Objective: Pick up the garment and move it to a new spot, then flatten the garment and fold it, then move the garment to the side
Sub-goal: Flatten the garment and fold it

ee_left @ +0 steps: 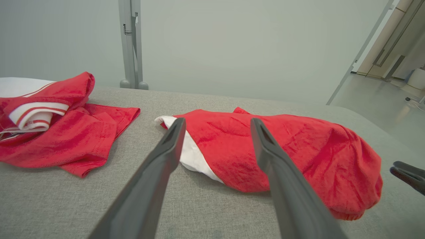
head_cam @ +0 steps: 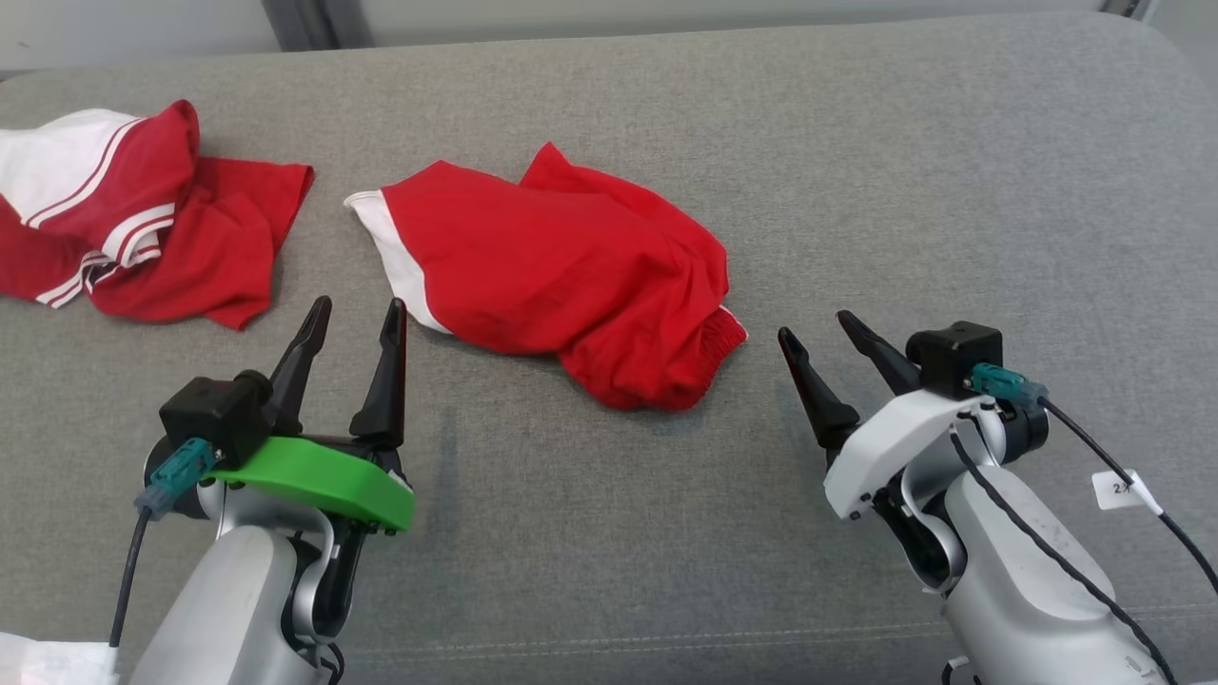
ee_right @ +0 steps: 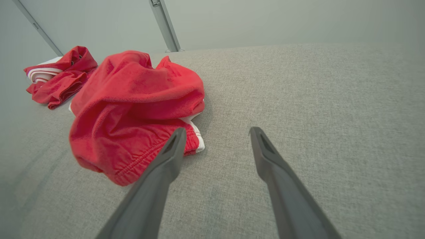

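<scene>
Red shorts with a white side stripe point(head_cam: 557, 271) lie crumpled in the middle of the grey padded surface, elastic waistband toward the right. From the left wrist the shorts point(ee_left: 282, 156) spread just past the fingers. The right wrist view has the shorts point(ee_right: 132, 109) bunched up at left. My left gripper point(head_cam: 360, 314) stands open, empty, a short way in front of the shorts' white-striped left edge. My right gripper point(head_cam: 818, 328) is open and empty too, just right of the waistband, not touching it.
A second garment, red with white striped trim point(head_cam: 133, 224), lies heaped at the far left of the surface. The grey surface point(head_cam: 904, 171) stretches bare to the right. A metal post point(ee_left: 131, 43) and pale wall stand behind it.
</scene>
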### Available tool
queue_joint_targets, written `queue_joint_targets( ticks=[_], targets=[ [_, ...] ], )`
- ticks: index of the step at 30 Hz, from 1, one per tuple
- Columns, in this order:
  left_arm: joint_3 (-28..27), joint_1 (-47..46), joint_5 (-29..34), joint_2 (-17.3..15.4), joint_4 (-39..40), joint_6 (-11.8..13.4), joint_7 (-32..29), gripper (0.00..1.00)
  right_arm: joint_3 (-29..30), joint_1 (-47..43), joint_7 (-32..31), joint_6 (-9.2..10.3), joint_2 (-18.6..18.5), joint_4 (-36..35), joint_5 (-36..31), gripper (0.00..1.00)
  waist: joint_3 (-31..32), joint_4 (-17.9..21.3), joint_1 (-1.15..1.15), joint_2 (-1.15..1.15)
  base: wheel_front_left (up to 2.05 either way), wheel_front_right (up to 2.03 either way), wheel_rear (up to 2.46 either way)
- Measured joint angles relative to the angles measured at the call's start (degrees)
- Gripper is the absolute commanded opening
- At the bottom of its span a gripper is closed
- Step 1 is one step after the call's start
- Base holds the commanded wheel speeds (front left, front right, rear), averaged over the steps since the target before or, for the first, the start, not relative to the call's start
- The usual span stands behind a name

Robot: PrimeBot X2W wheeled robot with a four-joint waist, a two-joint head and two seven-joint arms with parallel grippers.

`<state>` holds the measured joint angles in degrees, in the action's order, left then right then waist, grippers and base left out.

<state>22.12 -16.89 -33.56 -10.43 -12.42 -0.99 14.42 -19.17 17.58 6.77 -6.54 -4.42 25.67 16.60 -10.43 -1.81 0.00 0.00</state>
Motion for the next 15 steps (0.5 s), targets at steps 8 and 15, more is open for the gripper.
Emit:
queue_joint_targets(
  ticks=[8,15],
  targets=[
    [-1.7,0.1,0.5,0.6,1.3,-0.1,0.0,1.0,-1.5,4.6,-3.4,0.0,-0.1,4.3,-0.3,1.0,-2.2,-3.2,0.0,0.0,0.0,0.0,0.0],
    [-2.7,0.1,1.6,1.2,1.6,-0.6,0.0,1.0,-2.0,7.8,-6.0,0.0,0.1,8.6,-0.5,1.0,-3.8,-5.3,0.0,0.0,0.0,0.0,0.0]
  ],
)
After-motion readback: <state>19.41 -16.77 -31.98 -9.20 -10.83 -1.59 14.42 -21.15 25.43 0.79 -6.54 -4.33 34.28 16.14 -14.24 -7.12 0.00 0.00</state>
